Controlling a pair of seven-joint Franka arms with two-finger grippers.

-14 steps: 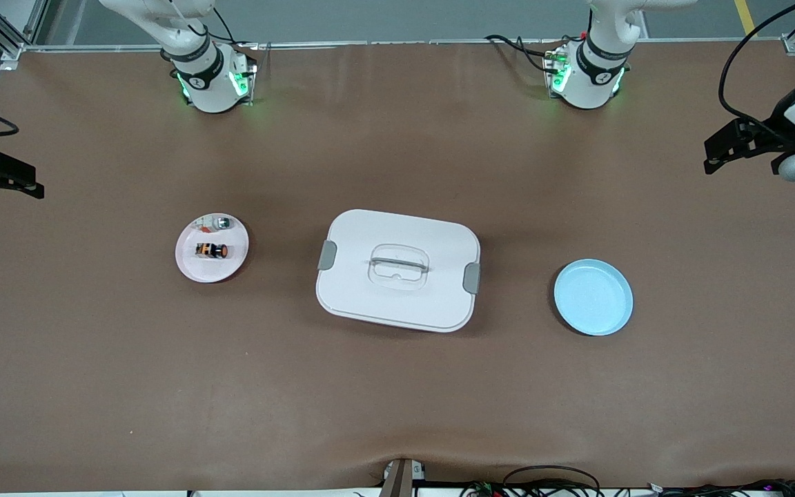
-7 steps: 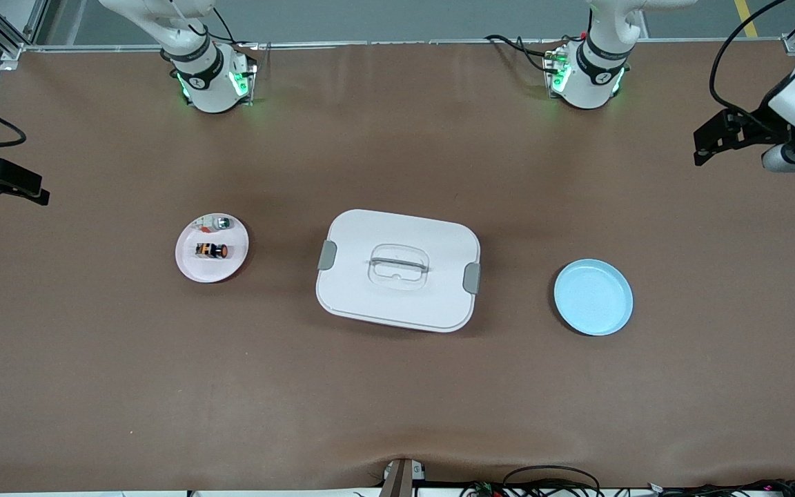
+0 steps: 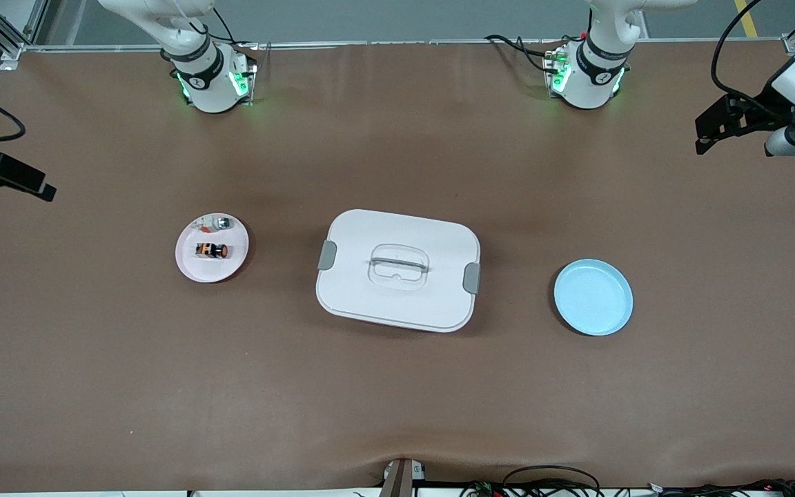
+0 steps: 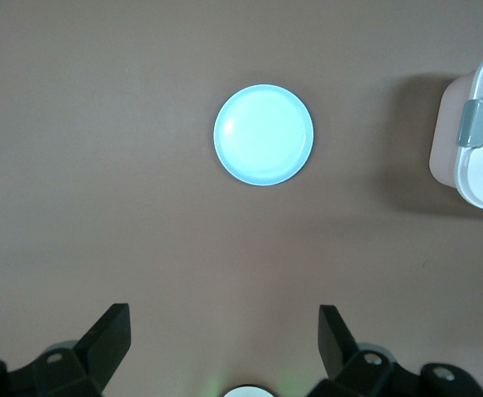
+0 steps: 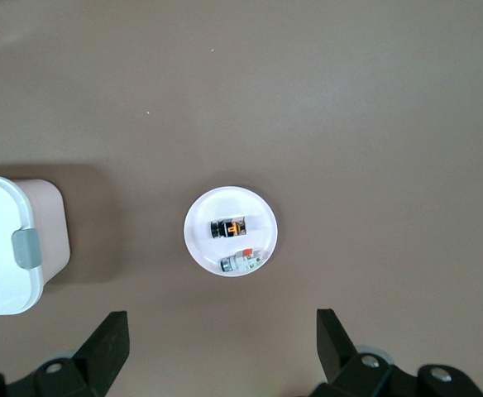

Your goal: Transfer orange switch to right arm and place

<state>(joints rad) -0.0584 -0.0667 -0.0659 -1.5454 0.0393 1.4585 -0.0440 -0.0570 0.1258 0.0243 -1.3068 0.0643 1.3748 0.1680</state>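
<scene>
The brown worktop [image 3: 397, 400] is spreading wide under both arms. In its middle a big white lidded box [image 3: 397, 270] with grey latches and a moulded handle is sitting, right between the two plates and blocking the straight line from one to the other. Toward the left arm's end a light blue plate [image 3: 593, 297] is lying bare. Toward the right arm's end a small white plate [image 3: 199, 268] is carrying the orange switch [image 3: 211, 250], lying on its side, with a small silver-white part [image 3: 219, 222] just beside it, farther from the front camera. The left claw [image 3: 704, 134] is hanging high over the worktop's edge at its own end, fingers [image 4: 109, 339] spread apart and holding nothing. The right claw [image 3: 42, 190] is hanging over the worktop's edge at its own end, fingers [image 5: 109, 341] also spread wide, nothing in them.
</scene>
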